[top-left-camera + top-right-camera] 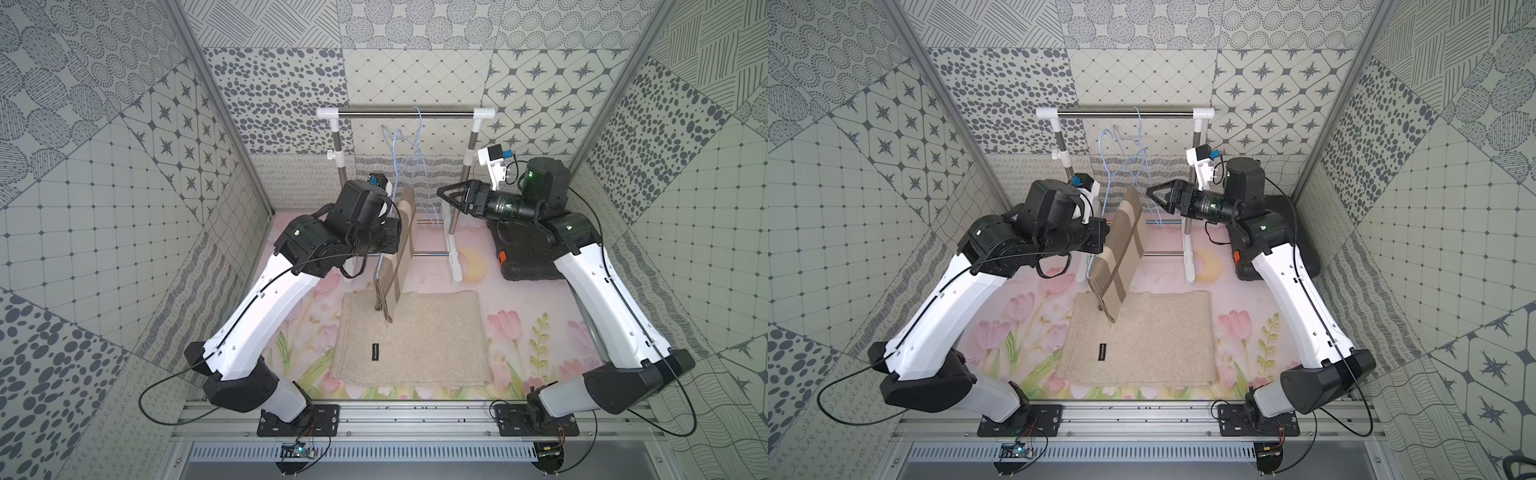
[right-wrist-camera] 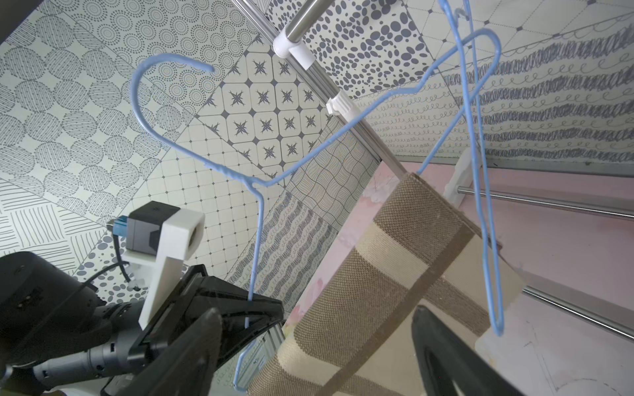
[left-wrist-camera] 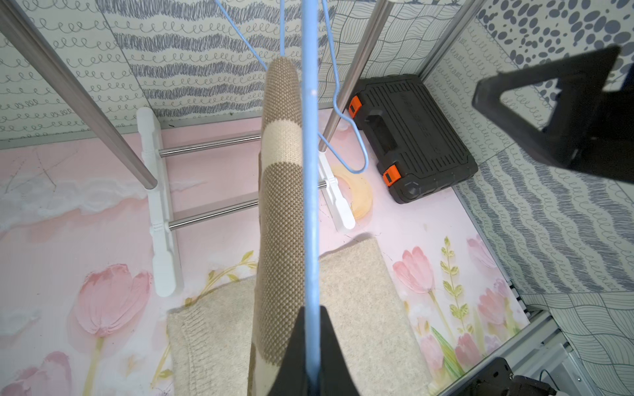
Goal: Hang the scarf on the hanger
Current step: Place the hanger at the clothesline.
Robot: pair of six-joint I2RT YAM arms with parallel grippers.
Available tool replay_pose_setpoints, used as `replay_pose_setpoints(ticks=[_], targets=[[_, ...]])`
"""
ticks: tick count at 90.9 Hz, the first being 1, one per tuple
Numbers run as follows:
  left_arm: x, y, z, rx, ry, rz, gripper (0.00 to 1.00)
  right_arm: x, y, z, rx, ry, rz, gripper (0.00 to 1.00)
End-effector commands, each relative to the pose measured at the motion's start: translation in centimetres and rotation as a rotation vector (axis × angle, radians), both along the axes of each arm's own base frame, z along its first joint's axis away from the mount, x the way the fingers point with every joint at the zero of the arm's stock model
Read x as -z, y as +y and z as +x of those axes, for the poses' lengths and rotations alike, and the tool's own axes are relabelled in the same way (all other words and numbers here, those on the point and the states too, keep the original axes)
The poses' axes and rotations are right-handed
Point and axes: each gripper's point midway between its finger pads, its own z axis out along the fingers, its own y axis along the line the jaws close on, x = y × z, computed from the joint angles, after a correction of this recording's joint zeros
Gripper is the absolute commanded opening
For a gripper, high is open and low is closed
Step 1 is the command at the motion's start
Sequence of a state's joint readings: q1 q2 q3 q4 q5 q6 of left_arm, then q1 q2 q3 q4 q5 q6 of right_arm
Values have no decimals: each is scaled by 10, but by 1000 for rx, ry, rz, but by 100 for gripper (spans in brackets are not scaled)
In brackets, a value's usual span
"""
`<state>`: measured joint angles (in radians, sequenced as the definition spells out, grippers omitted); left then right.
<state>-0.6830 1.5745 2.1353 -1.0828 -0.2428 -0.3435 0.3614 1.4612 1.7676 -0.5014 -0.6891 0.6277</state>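
The rack [image 1: 405, 113] stands along the far edge of the table [image 1: 519, 299]. In front of it the striped scarf [image 1: 405, 253] drapes over the blue hanger [image 3: 310, 171], its long axis dropping toward the table's middle. My left gripper [image 3: 314, 360] is clamped on the hanger wire, so that arm is nearer. The right gripper [image 1: 448, 200] gapes empty, with the scarf just to its left.

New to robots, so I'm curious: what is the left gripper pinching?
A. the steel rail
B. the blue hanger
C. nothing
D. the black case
B: the left gripper is shut on the hanger wire, with the striped scarf draped over it.
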Motion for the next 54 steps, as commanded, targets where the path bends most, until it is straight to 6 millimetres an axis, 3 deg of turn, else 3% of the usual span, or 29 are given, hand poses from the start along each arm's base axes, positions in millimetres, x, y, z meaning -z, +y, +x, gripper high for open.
replay_pose_setpoints(ticks=[1,29,38,54], targets=[[-4,33,-4,-97,32,101,0,-6,-8,-2,7,-46,7,88],[-18,75,-11,-173,43,143,0,10,-5,12,11,-10,20,87],[-17,74,8,-160,48,99,0,12,-4,16,11,-6,29,87],[-20,64,61,-133,8,23,0,18,-3,22,23,0,33,86]])
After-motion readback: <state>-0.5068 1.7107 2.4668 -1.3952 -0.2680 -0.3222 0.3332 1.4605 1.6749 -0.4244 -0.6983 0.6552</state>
